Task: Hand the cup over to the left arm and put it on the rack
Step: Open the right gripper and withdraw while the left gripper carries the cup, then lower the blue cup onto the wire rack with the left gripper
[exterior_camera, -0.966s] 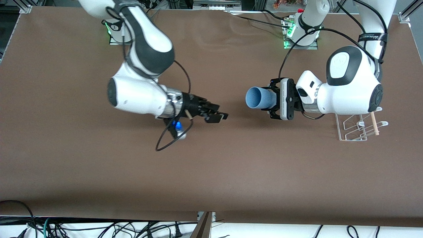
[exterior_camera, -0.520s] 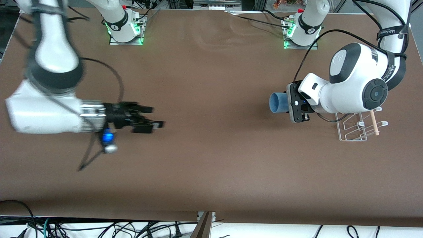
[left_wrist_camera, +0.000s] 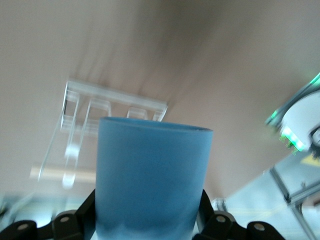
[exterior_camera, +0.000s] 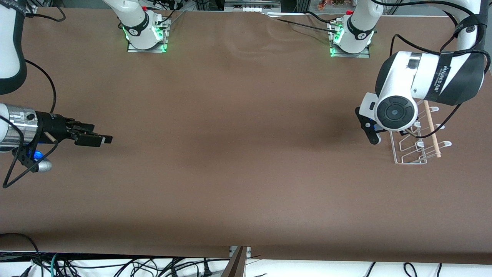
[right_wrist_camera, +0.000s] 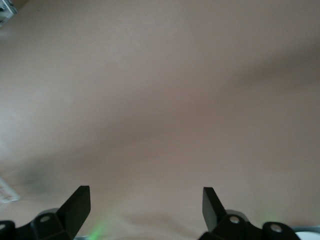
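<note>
While the left wrist view is filled by the cup [left_wrist_camera: 152, 175], its light-blue tapered body is pinched between the black fingers [left_wrist_camera: 75, 220] of the left pincer [left_wrist_camera: 150, 227], which press on it from both sides. Past the cup's rim, that view shows the rack [left_wrist_camera: 100, 107] lying on the brown counter [left_wrist_camera: 200, 60], blurred, with its white wire frame and a pale dowel across it.

From the front camera the cup itself is hidden under the left arm's [exterior_camera: 423, 84] bulky white-and-black wrist, and only a black edge of the left pincer [exterior_camera: 369, 130] shows, over the counter [exterior_camera: 238, 154] just beside the rack [exterior_camera: 413, 148]. The rack sits at the left arm's end of the counter, its rectangular frame flat on the surface, its loops with white tips standing up, and the thin wooden dowel [exterior_camera: 432, 129] running along it. The arm's wrist overlaps the part of the rack farthest from the front camera.

At the right arm's end of the counter, the right pincer [exterior_camera: 96, 138] hangs over bare brown surface, well apart from the rack. Its fingers [right_wrist_camera: 75, 205] are spread wide in the right wrist view, with nothing between them. A silver band and a blue light show on that arm's wrist.
</note>
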